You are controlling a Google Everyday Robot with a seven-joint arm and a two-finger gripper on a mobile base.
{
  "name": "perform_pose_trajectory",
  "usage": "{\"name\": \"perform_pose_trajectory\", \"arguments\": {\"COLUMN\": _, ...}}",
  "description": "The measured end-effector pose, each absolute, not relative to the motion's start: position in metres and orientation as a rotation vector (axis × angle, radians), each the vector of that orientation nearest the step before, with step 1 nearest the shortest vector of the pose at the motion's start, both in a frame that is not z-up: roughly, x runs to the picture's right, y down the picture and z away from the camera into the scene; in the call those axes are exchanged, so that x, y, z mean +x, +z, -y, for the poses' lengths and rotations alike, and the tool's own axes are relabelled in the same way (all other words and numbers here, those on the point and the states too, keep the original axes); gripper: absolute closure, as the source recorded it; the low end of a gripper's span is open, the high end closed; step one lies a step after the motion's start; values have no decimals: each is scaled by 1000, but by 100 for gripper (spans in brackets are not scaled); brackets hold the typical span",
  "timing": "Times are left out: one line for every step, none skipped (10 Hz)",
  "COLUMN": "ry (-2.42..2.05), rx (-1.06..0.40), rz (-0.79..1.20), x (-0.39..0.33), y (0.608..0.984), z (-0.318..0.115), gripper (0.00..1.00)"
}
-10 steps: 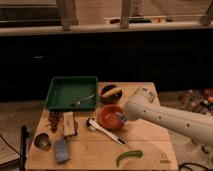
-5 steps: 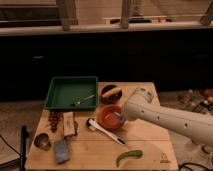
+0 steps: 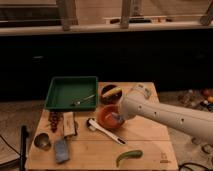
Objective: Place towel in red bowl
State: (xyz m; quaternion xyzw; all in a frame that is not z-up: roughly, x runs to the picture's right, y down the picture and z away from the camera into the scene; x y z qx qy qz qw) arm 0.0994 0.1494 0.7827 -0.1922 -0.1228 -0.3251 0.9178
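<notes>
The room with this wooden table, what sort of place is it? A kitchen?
Probably a lab test station rather than a kitchen. A small wooden table holds a green tray, a red bowl, and a metal cup. The white arm's gripper is above the red bowl.

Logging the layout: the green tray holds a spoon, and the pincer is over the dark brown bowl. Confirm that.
One thing is wrong: the camera view shows the pincer over the red bowl, not the dark brown one. The green tray does hold a spoon.

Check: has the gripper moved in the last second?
Yes. The gripper sits over the red bowl, slightly closer to the green tray.
</notes>
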Motion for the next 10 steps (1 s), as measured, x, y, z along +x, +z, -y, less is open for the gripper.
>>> {"name": "perform_pose_trajectory", "arguments": {"ry": -697, "rx": -402, "rz": 263, "x": 92, "y": 784, "z": -147, "gripper": 100}}
{"name": "perform_pose_trajectory", "arguments": {"ry": -725, "rx": -414, "rz": 276, "x": 83, "y": 785, "z": -145, "gripper": 100}}
{"name": "perform_pose_trajectory", "arguments": {"ry": -747, "rx": -422, "rz": 285, "x": 76, "y": 787, "z": -144, "gripper": 100}}
{"name": "perform_pose_trajectory", "arguments": {"ry": -763, "rx": -427, "rz": 294, "x": 69, "y": 789, "z": -141, "gripper": 100}}
{"name": "perform_pose_trajectory", "arguments": {"ry": -778, "rx": -437, "rz": 300, "x": 65, "y": 790, "z": -141, "gripper": 100}}
{"name": "perform_pose_trajectory", "arguments": {"ry": -790, "rx": -445, "rz": 303, "x": 61, "y": 792, "z": -139, "gripper": 96}}
{"name": "perform_pose_trajectory", "arguments": {"ry": -796, "rx": -452, "rz": 313, "x": 56, "y": 793, "z": -139, "gripper": 87}}
{"name": "perform_pose_trajectory", "arguments": {"ry": -801, "rx": -458, "rz": 314, "x": 56, "y": 794, "z": -138, "gripper": 80}}
{"name": "perform_pose_trajectory", "arguments": {"ry": -804, "rx": -470, "rz": 318, "x": 57, "y": 795, "z": -139, "gripper": 67}}
{"name": "perform_pose_trajectory", "arguments": {"ry": -806, "rx": -473, "rz": 322, "x": 55, "y": 795, "z": -140, "gripper": 60}}
